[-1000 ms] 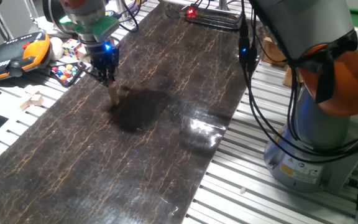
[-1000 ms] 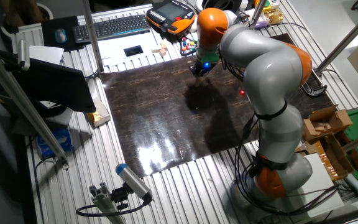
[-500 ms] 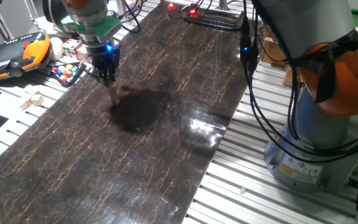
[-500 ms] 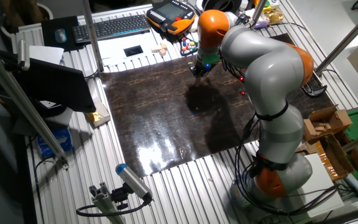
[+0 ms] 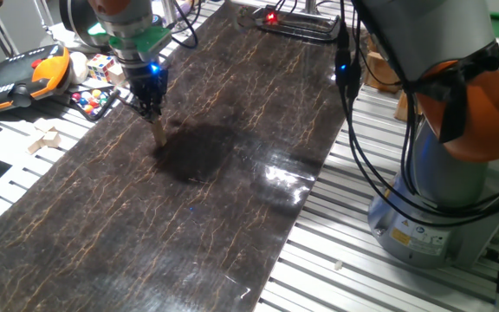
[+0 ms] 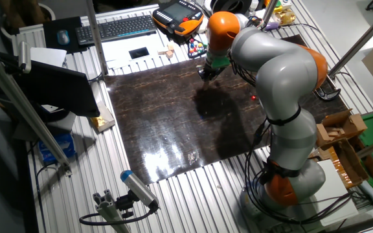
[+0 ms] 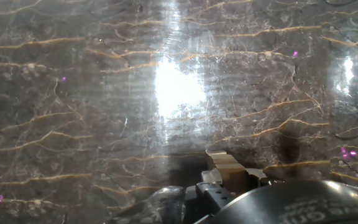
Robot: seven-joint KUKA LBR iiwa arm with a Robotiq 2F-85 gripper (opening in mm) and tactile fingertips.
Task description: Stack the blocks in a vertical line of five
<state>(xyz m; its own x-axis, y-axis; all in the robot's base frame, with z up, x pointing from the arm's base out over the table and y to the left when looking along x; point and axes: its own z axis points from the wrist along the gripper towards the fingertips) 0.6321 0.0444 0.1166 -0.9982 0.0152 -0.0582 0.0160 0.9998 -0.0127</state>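
Observation:
A thin upright column of tiny light-tan wooden blocks (image 5: 158,133) stands on the dark marbled mat (image 5: 215,199), near its far left side. My gripper (image 5: 152,110) hangs straight above it, with its fingertips at the top block. In the hand view the top block (image 7: 226,165) sits close between the finger parts at the bottom edge, so the jaws look shut on it. In the other fixed view the gripper (image 6: 206,74) is at the mat's far edge and hides the column.
An orange and black teach pendant (image 5: 16,74), a multicoloured puzzle cube (image 5: 100,64), a tray of coloured balls (image 5: 92,100) and larger pale wooden blocks (image 5: 46,139) lie left of the mat. Cables (image 5: 353,130) hang by the robot base (image 5: 444,191) at the right.
The gripper has shifted only slightly over the column. The column of blocks has stayed in place.

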